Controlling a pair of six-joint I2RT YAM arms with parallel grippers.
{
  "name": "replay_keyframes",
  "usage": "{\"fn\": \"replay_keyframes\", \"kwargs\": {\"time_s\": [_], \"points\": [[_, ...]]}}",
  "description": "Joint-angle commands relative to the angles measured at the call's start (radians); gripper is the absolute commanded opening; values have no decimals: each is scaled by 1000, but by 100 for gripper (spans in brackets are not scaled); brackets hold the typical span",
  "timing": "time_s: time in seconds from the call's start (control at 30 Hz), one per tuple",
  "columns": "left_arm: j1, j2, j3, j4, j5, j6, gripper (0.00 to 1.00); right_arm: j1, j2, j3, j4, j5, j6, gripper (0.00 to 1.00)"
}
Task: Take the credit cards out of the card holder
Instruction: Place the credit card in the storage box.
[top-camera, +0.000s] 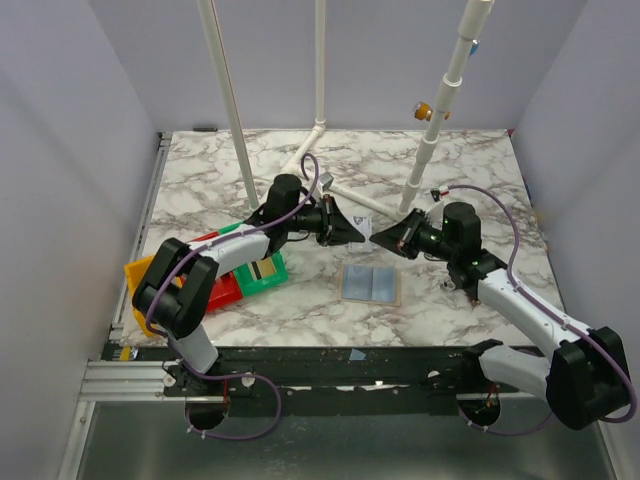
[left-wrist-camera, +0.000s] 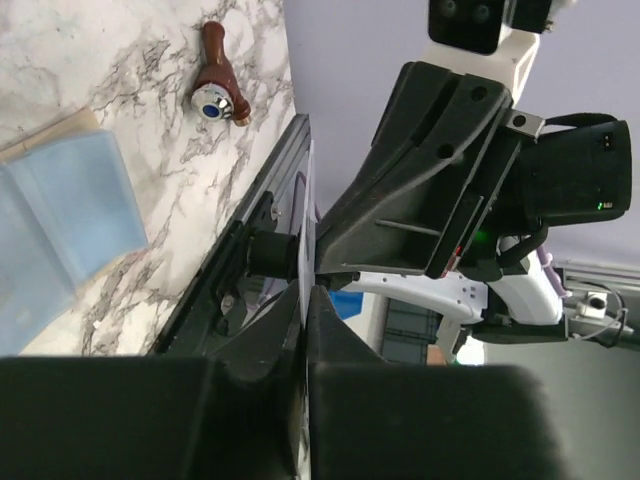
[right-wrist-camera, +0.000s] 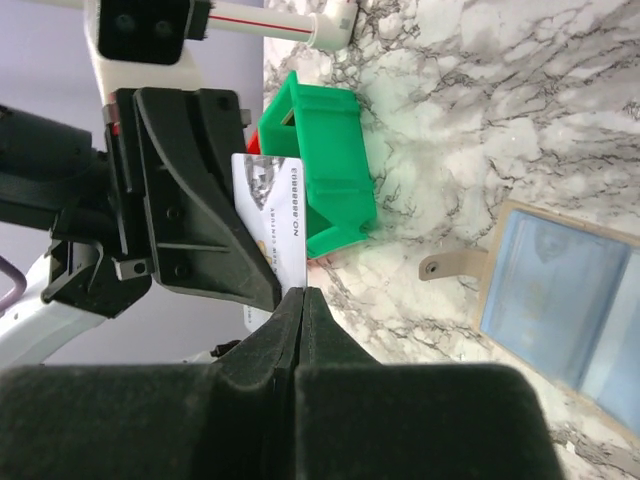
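**Two arms holding one card above a marble worktop**

**Top view.** The card holder lies open and flat on the white, grey-veined marble worktop. It shows two pale blue-grey pockets on a tan backing, and whether a card sits in them cannot be told. Above and behind it, clear of the worktop, the left fingers and right fingers meet tip to tip on the white credit card. At the left edge stand three open plastic bins: yellow bin, red bin and green bin. The left arm partly covers them. Something tan and dark shows in the green one, too small to name. White pipes rise from the far side.

**Left wrist view.** The left fingers are clenched on the card, seen edge-on as a thin pale line. The black right fingers face them from the other end. The holder lies on the marble at left, its pocket glossy and translucent. Beyond it lies a red-brown knob with a blue cap.

**Right wrist view.** The right fingers are pressed shut on the card's lower edge. The card is a stiff white rectangle with a printed number and a grey emblem. The left fingers overlap its far side. The green bin stands behind. The holder, with a tan tab, lies at right.
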Motion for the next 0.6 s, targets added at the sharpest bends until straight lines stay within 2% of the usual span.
{"fn": "replay_keyframes", "kwargs": {"time_s": [0.0, 0.07, 0.1, 0.17, 0.23, 0.37, 0.57], "points": [[3, -33, -14, 35, 19, 1, 0, -4, -1, -4, 9, -32, -24, 3], [3, -37, -16, 23, 14, 11, 0, -4, -6, 1, -10, -20, -39, 20], [3, -40, -17, 12, 12, 17, 0, -4, -12, 4, -23, -11, -47, 35], [3, -52, -14, -42, -7, 55, 0, -4, -20, 16, -63, 18, -65, 69], [3, -77, -7, -132, -42, 115, 0, -4, -18, 43, -127, 53, -99, 86], [4, -152, 11, -379, -174, 261, 0, -4, -23, 69, -227, 137, -134, 98], [35, -356, -28, -700, -465, 372, 0, -3, 4, 99, -330, 205, -203, 100]]}}
